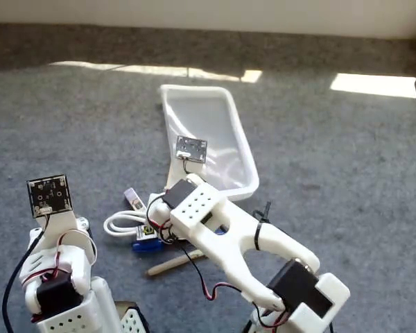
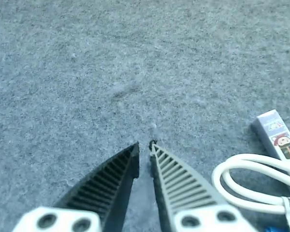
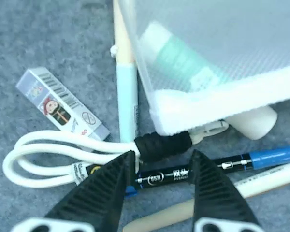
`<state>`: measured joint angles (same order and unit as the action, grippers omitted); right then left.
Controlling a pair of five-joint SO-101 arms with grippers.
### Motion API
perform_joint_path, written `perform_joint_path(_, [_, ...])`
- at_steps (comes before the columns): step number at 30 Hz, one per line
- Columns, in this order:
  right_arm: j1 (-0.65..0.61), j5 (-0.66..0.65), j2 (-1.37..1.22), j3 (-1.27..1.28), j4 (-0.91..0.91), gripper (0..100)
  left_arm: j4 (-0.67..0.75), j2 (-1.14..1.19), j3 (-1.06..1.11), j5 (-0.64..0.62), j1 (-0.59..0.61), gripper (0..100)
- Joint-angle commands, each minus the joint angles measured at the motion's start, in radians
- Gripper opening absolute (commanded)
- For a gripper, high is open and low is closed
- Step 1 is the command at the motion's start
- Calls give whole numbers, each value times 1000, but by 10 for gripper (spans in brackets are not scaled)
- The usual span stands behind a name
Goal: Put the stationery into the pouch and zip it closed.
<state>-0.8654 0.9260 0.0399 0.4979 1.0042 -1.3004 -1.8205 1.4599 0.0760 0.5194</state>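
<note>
Pouch (image 3: pixel 261 29) on the carpet (image 2: pixel 135 58) lies partly over a green-and-white tube (image 3: pixel 176 58); marker (image 3: pixel 203 169), eraser (image 3: pixel 63 104) and pencil (image 3: pixel 126 96) lie just outside it. My right gripper (image 3: pixel 163 159) hangs over the marker, fingers apart; my left gripper (image 2: pixel 144 145) has its fingers together above bare carpet

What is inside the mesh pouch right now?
Nothing that I can see; the white-and-green tube that shows through the pouch lies partly under it. In the high view the right arm covers the pouch's near end, hiding anything there.
</note>
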Motion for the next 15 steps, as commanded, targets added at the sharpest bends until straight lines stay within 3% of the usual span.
perform_joint_path(1, [39,14,-12,-51,-70,181,3,-4,-19,-6,7,60])
perform_joint_path(11, [47,9,-38,-35,-73,177,3,-4,-18,-6,5,60])
perform_joint_path(15, [41,8,-30,-25,22,177,3,-4,-18,-6,5,60])
